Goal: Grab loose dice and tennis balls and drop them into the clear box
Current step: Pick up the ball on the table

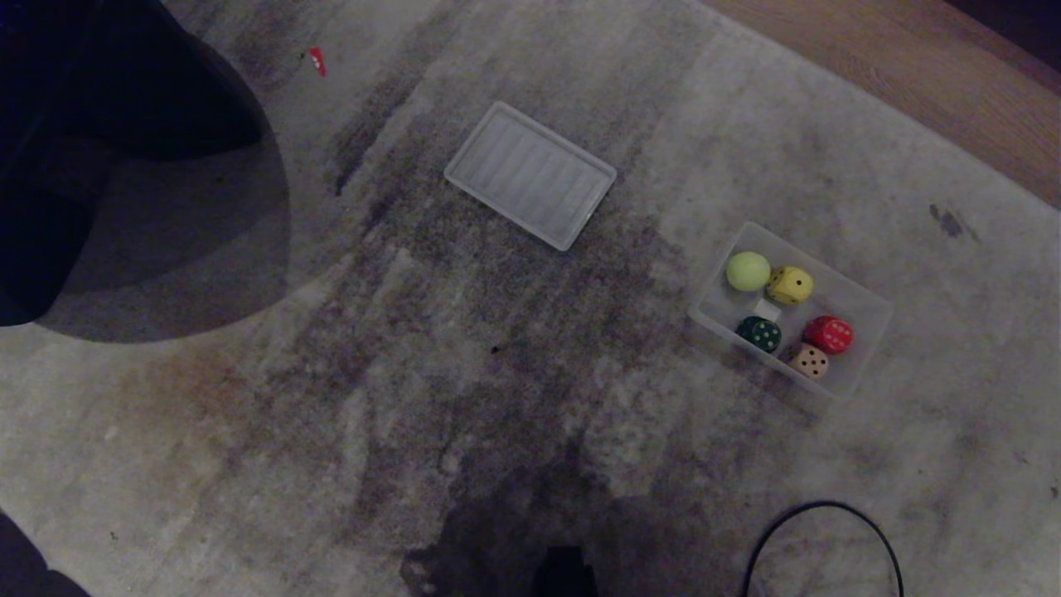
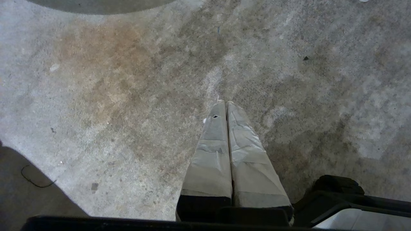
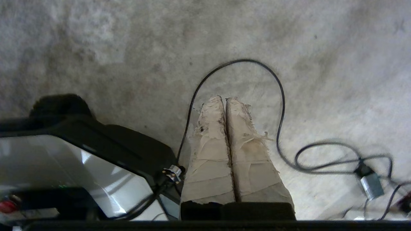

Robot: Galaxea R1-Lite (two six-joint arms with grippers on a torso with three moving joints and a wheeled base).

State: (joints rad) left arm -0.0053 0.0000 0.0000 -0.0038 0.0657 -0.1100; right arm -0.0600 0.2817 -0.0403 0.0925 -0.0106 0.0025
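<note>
The clear box (image 1: 866, 311) sits on the carpet at the right of the head view. Inside it lie one tennis ball (image 1: 748, 271), a yellow die (image 1: 790, 285), a dark green die (image 1: 759, 333), a red die (image 1: 829, 334) and a tan die (image 1: 809, 361). Neither arm shows in the head view. My left gripper (image 2: 224, 103) hangs shut and empty over bare carpet. My right gripper (image 3: 224, 98) is shut and empty too, above carpet ringed by a black cable (image 3: 279, 93).
The flat ribbed lid (image 1: 530, 174) lies on the carpet in the middle back. A dark rounded object (image 1: 99, 124) fills the far left. Wooden floor (image 1: 912, 75) borders the carpet at the back right. A black cable loop (image 1: 821, 539) lies at the front right, and a small red scrap (image 1: 317, 60) at the back.
</note>
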